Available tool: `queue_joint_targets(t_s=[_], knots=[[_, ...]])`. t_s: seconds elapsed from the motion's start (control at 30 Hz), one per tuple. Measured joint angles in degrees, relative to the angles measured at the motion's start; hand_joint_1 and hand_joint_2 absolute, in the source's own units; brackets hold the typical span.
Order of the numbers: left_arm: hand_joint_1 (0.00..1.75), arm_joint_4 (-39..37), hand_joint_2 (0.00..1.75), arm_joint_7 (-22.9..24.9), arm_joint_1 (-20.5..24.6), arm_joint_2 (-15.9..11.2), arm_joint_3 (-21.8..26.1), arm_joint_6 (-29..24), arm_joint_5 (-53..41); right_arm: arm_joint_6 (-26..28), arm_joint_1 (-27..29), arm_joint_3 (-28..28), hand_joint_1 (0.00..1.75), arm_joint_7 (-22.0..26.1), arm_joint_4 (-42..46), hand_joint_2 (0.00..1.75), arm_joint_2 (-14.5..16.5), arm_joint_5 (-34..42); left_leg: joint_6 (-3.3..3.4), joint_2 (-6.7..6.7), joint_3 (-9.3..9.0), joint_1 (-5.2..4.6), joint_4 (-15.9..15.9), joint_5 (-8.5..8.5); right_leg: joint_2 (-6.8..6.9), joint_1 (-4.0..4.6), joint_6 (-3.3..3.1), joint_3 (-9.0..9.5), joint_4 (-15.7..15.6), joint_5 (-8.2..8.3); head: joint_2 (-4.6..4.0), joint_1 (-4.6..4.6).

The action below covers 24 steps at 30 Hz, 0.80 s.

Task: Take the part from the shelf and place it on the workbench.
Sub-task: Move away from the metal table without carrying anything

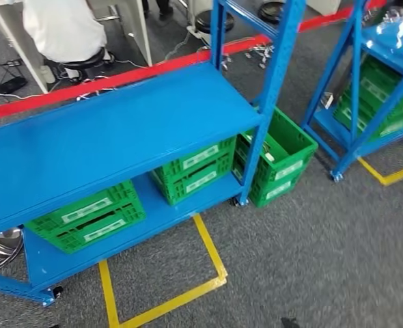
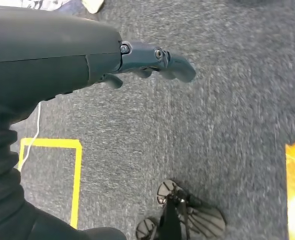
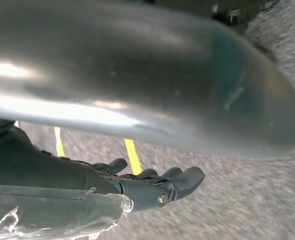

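On the blue shelf's (image 1: 112, 130) lower tier sat green crates (image 1: 89, 215), contents indiscernible; part unidentifiable. Left hand (image 2: 153, 62) hung over carpet, fingers extended, nothing between them. Right hand (image 3: 153, 185) likewise, fingers outstretched, empty.

Left hand (image 2: 153, 62) extended from its dark wrist cover above the grey carpet (image 2: 214, 125), fingers (image 2: 178, 67) stretched nearly straight and close together, with nothing between them; the thumb (image 2: 112, 80) projected slightly beneath the palm. Right hand (image 3: 153, 185) likewise hung over the carpet, its fingers (image 3: 187, 178) straight, side by side and empty, thumb (image 3: 114, 165) raised a little apart. A broad silver rounded surface, blurred and unidentifiable, crossed the right wrist view.
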<state>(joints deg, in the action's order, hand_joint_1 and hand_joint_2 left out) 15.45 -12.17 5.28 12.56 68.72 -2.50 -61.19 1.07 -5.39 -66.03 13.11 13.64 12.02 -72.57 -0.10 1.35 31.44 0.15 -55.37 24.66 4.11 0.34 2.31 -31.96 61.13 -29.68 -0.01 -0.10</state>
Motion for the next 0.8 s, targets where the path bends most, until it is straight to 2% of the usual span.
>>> queue_joint_targets(t_s=[0.03,0.07,0.1,0.13,0.17,0.2,0.23,0.27,0.3,0.33,0.37,0.4,0.43,0.47,0.5,0.53,0.57,0.6,0.63,0.67,0.7,0.73,0.77,0.8], knots=[[0.0,0.0,1.75,-0.01,0.08,0.04,0.0,0.01,-0.04,0.01,0.07,0.0,0.0,0.04,0.01,0.0,-0.01,-0.02,0.18,-0.66,0.07,0.11,0.0,-0.1,-1.83,-0.17,0.28,-1.53,3.53,-1.91,-0.01,0.21],[0.0,0.0,1.75,-0.02,0.16,0.07,0.0,0.02,-0.08,0.02,0.18,0.0,0.0,0.07,0.01,0.0,-0.03,-0.01,0.29,-1.42,0.13,0.15,0.0,-0.17,-2.99,-0.29,0.44,-3.37,7.63,-3.82,-0.01,0.35],[0.0,0.0,1.75,-0.03,0.17,0.12,0.0,0.04,-0.12,0.02,0.31,0.0,0.0,0.08,0.02,0.0,-0.04,-0.01,0.33,-2.21,0.18,0.16,-0.01,-0.22,-3.56,-0.35,0.55,-5.07,11.18,-5.11,-0.01,0.42],[0.0,-0.01,1.75,-0.03,0.12,0.16,0.0,0.05,-0.16,0.02,0.4,0.0,0.0,0.08,0.02,0.0,-0.07,0.0,0.3,-3.03,0.2,0.19,-0.03,-0.25,-3.79,-0.39,0.62,-6.06,13.04,-5.33,-0.01,0.45],[0.0,-0.01,1.75,-0.04,0.06,0.18,0.0,0.05,-0.18,0.01,0.44,0.0,0.0,0.08,0.02,0.0,-0.08,0.0,0.2,-3.86,0.18,0.25,-0.04,-0.31,-3.93,-0.45,0.64,-5.98,12.57,-4.37,-0.01,0.46],[0.0,-0.01,1.75,-0.07,0.02,0.19,0.0,0.05,-0.19,0.0,0.45,0.0,0.0,0.09,0.02,0.0,-0.08,-0.02,0.04,-4.72,0.15,0.36,-0.08,-0.36,-4.26,-0.59,0.69,-4.82,9.88,-2.46,0.0,0.47],[0.0,-0.01,1.75,-0.11,0.03,0.19,0.0,0.05,-0.19,0.0,0.44,0.0,0.0,0.09,0.02,0.0,-0.09,-0.05,-0.2,-5.56,0.15,0.49,-0.14,-0.38,-5.21,-0.86,0.82,-2.98,5.89,-0.27,0.01,0.47],[0.0,0.0,1.75,-0.16,0.1,0.16,0.0,0.05,-0.2,-0.02,0.43,0.0,0.0,0.1,0.02,0.0,-0.08,-0.08,-0.54,-6.37,0.26,0.52,-0.32,-0.39,-6.82,-1.21,0.95,-1.18,1.97,1.22,0.01,0.52],[0.0,0.0,1.75,-0.21,0.18,0.15,0.0,0.05,-0.21,-0.05,0.43,0.0,0.0,0.12,0.02,0.0,-0.08,-0.1,-0.9,-7.12,0.47,0.53,-0.5,-0.44,-8.21,-1.5,0.9,0.18,-0.88,2.12,0.0,0.51],[0.0,0.0,1.75,-0.25,0.21,0.13,0.0,0.04,-0.23,-0.08,0.41,0.0,0.0,0.14,0.01,0.0,-0.07,-0.1,-1.29,-7.76,0.75,0.55,-0.6,-0.55,-9.22,-1.65,0.73,0.84,-2.3,2.32,-0.01,0.53],[0.0,0.0,1.75,-0.27,0.17,0.11,0.0,0.04,-0.27,-0.11,0.39,-0.01,0.0,0.16,0.01,0.0,-0.07,-0.1,-1.71,-8.41,1.05,0.59,-0.62,-0.75,-9.46,-1.6,0.36,0.94,-2.58,2.13,-0.01,0.52],[0.0,0.0,1.75,-0.28,0.06,0.11,0.0,0.03,-0.32,-0.12,0.38,-0.01,0.0,0.19,0.01,0.0,-0.08,-0.1,-2.06,-9.03,1.31,0.72,-0.51,-0.99,-8.82,-1.51,-0.11,0.88,-2.46,2.24,-0.01,0.5],[0.0,-0.01,1.75,-0.29,-0.09,0.09,0.0,0.02,-0.38,-0.11,0.33,-0.02,0.0,0.21,0.02,0.0,-0.08,-0.1,-2.37,-8.8,1.53,0.8,-0.57,-0.99,-8.13,-1.45,-0.55,0.81,-2.46,2.37,-0.01,0.53],[0.0,-0.01,1.75,-0.29,-0.18,0.09,0.0,0.02,-0.44,-0.1,0.29,-0.03,0.0,0.25,0.03,0.0,-0.09,-0.1,-2.61,-7.69,1.95,0.75,-1.23,-0.5,-7.42,-1.42,-1.03,0.76,-2.5,2.49,-0.01,0.36],[0.0,-0.02,1.75,-0.29,-0.16,0.11,0.0,0.01,-0.47,-0.1,0.26,-0.04,0.0,0.29,0.04,0.0,-0.09,-0.1,-2.77,-6.07,2.84,0.65,-3.01,0.69,-6.62,-1.39,-1.44,0.72,-2.58,2.58,-0.01,0.12],[0.0,-0.02,1.75,-0.29,-0.02,0.14,0.0,0.01,-0.5,-0.1,0.27,-0.04,0.0,0.32,0.04,0.0,-0.09,-0.1,-2.9,-4.15,4.26,0.54,-6.03,2.49,-5.74,-1.28,-1.78,0.66,-2.63,2.63,0.0,-0.12],[0.0,-0.02,1.75,-0.29,0.13,0.18,0.0,0.01,-0.51,-0.1,0.33,-0.04,0.0,0.33,0.04,0.0,-0.1,-0.1,-3.01,-2.88,6.11,0.48,-9.9,4.53,-4.84,-1.11,-1.99,0.57,-2.64,2.61,0.0,-0.35],[0.0,-0.02,1.75,-0.29,0.26,0.19,0.0,0.01,-0.51,-0.11,0.41,-0.04,0.0,0.33,0.04,0.0,-0.11,-0.1,-3.06,-2.36,7.94,0.48,-13.8,6.27,-3.86,-0.95,-2.09,0.47,-2.64,2.59,-0.01,-0.43],[0.0,-0.02,1.75,-0.29,0.27,0.19,0.0,0.01,-0.51,-0.13,0.47,-0.04,0.0,0.32,0.04,0.0,-0.11,-0.1,-3.05,-2.17,9.12,0.47,-16.46,7.12,-2.91,-0.82,-2.14,0.41,-2.63,2.58,-0.01,-0.43],[0.0,-0.02,1.75,-0.29,0.19,0.19,0.0,0.01,-0.52,-0.13,0.47,-0.04,0.0,0.31,0.04,0.0,-0.12,-0.1,-2.96,-2.1,9.3,0.45,-17.16,6.87,-2.04,-0.73,-2.16,0.38,-2.63,2.56,-0.01,-0.45],[0.0,-0.02,1.75,-0.29,0.1,0.17,0.0,0.01,-0.52,-0.13,0.44,-0.04,0.0,0.31,0.04,0.0,-0.12,-0.1,-2.8,-1.95,8.38,0.41,-15.73,5.62,-1.24,-0.66,-2.15,0.4,-2.63,2.55,-0.01,-0.46],[0.0,-0.02,1.75,-0.29,0.04,0.17,0.0,0.01,-0.53,-0.13,0.38,-0.04,0.0,0.31,0.04,0.0,-0.12,-0.1,-2.55,-1.33,6.48,0.32,-12.48,3.76,-0.5,-0.6,-2.11,0.48,-2.63,2.53,-0.01,-0.47],[0.0,-0.02,1.75,-0.29,0.05,0.17,0.0,0.01,-0.53,-0.13,0.33,-0.04,0.0,0.32,0.04,0.0,-0.13,-0.1,-2.23,0.3,4.25,0.12,-8.61,2.05,0.14,-0.48,-2.03,0.59,-2.63,2.47,-0.01,-0.49],[0.0,-0.02,1.75,-0.3,0.19,0.17,0.0,0.02,-0.53,-0.13,0.3,-0.04,0.0,0.33,0.04,0.0,-0.13,-0.09,-1.89,1.93,2.34,-0.14,-5.02,1.03,0.75,-0.27,-1.84,0.65,-2.52,2.33,-0.01,-0.54]])
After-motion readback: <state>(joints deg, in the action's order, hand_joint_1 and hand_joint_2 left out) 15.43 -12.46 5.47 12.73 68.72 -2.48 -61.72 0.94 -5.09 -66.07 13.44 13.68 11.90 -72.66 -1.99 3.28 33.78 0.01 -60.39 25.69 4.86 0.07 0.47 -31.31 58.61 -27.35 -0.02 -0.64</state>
